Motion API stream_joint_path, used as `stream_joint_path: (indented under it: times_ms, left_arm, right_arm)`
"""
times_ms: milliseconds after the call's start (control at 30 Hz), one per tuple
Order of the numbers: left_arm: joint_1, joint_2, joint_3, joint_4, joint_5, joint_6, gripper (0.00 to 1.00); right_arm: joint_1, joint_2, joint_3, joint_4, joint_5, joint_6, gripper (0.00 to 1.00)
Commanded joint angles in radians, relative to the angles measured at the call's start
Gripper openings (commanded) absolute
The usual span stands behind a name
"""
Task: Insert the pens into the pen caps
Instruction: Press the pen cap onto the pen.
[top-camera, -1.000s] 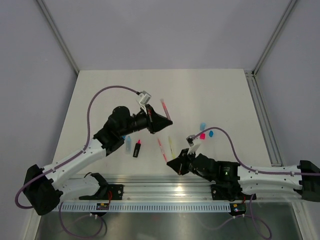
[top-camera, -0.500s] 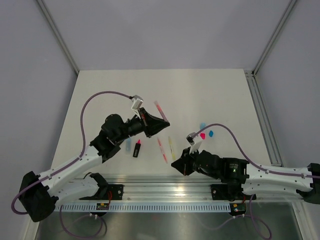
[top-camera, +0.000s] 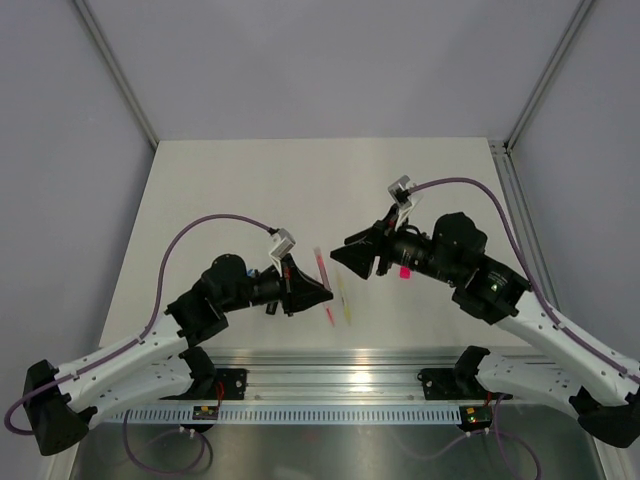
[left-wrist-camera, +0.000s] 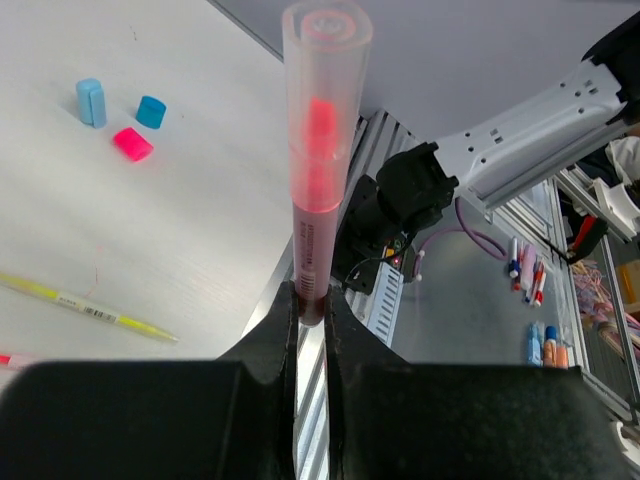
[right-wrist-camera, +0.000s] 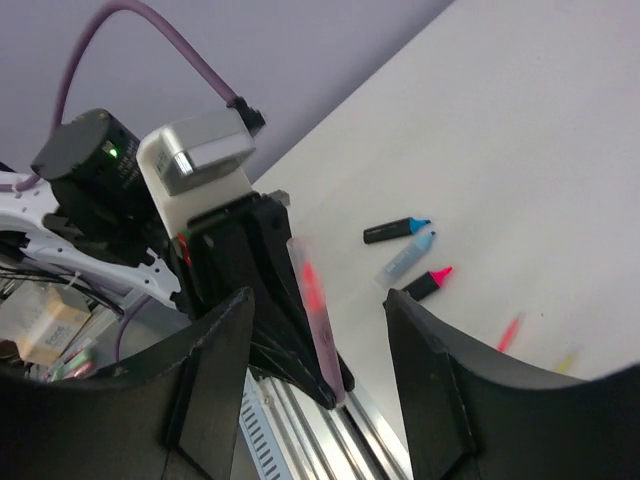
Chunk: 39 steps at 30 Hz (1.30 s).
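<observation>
My left gripper (left-wrist-camera: 312, 300) is shut on the lower end of a pink pen (left-wrist-camera: 318, 170) with a clear cap over its tip, held upright above the table's near edge (top-camera: 320, 263). The right gripper (right-wrist-camera: 318, 297) is open and empty, facing that pen (right-wrist-camera: 320, 310) from a short distance. Light blue (left-wrist-camera: 91, 101), blue (left-wrist-camera: 151, 111) and pink (left-wrist-camera: 132, 144) pen caps lie together on the table. A yellow pen (left-wrist-camera: 90, 311) lies nearer. A blue-tipped black marker (right-wrist-camera: 395, 230), a pale-blue marker (right-wrist-camera: 405, 258) and a pink-tipped black marker (right-wrist-camera: 428, 283) lie behind the left gripper (top-camera: 318, 290).
A metal rail (top-camera: 340, 358) runs along the table's near edge below both grippers. The right arm (top-camera: 470, 270) covers part of the caps' area from above, leaving the pink cap (top-camera: 404, 271) showing. A thin pink stick (top-camera: 329, 315) lies near the yellow pen (top-camera: 345, 295).
The right gripper rose from the near edge, swung back towards the table's middle and opened. The left gripper carried the pink pen down towards the near edge.
</observation>
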Motion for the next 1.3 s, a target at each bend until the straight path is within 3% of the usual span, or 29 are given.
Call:
stream_joint_path:
  times_ms: [0,333,467,533,1067,1200,1267]
  left_arm:
    - [-0.008,-0.002,0.012,0.001,0.050,0.043,0.00]
    - [-0.013,0.015,0.011,0.012,0.063,0.043,0.00]
    - [-0.014,0.025,0.011,0.018,0.059,0.040,0.00]
    - [-0.014,0.024,0.011,0.018,0.059,0.039,0.00]
    - [-0.014,0.029,0.012,0.032,0.058,0.033,0.00]
    - [-0.014,0.027,0.009,0.032,0.056,0.035,0.00]
    - [-0.014,0.027,0.009,0.032,0.055,0.035,0.00]
  right_arm:
    - [-0.037,0.080,0.068,0.063,-0.177,-0.052,0.63]
    - [-0.040,0.161,0.068,0.185,-0.272,0.017,0.59]
    - [-0.040,0.175,0.042,0.210,-0.273,0.042,0.45]
    - [-0.039,0.178,0.034,0.208,-0.270,0.049,0.43]
    - [-0.042,0.210,-0.030,0.256,-0.230,0.061,0.54]
    - [-0.039,0.202,-0.039,0.264,-0.226,0.066,0.27]
    - [-0.040,0.202,-0.042,0.259,-0.221,0.066,0.25]
